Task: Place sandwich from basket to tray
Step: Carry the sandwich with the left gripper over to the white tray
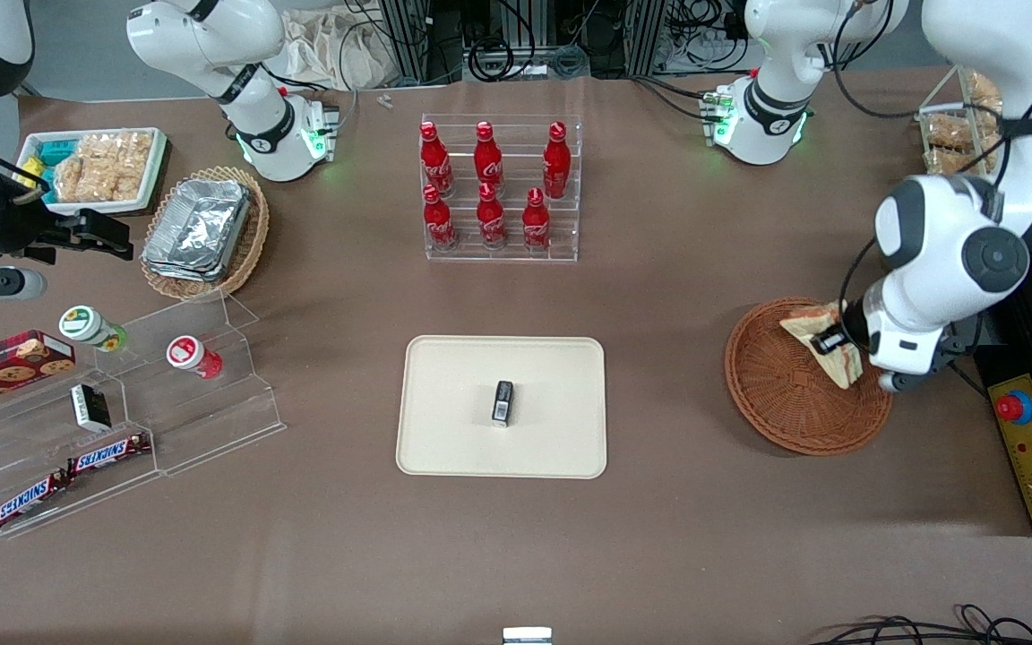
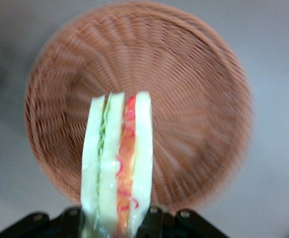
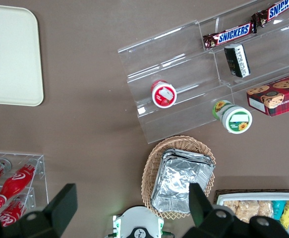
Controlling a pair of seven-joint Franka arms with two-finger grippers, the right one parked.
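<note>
The sandwich (image 1: 829, 345) (image 2: 117, 163) is a wedge of pale bread with red and green filling along its cut edge. My gripper (image 1: 838, 340) (image 2: 115, 223) is shut on it, the black fingers (image 2: 156, 220) pressing both bread faces. It hangs above the round reddish-brown wicker basket (image 1: 785, 385) (image 2: 194, 99), lifted off the weave. The cream-beige tray (image 1: 453, 412) lies mid-table, toward the parked arm from the basket. A small dark packet (image 1: 503, 402) rests on it.
A clear rack of red cola bottles (image 1: 498, 188) stands farther from the front camera than the tray. A yellow control box with a red button (image 1: 1031, 443) sits beside the basket. Stepped acrylic shelves with snacks (image 1: 113, 421) lie toward the parked arm's end.
</note>
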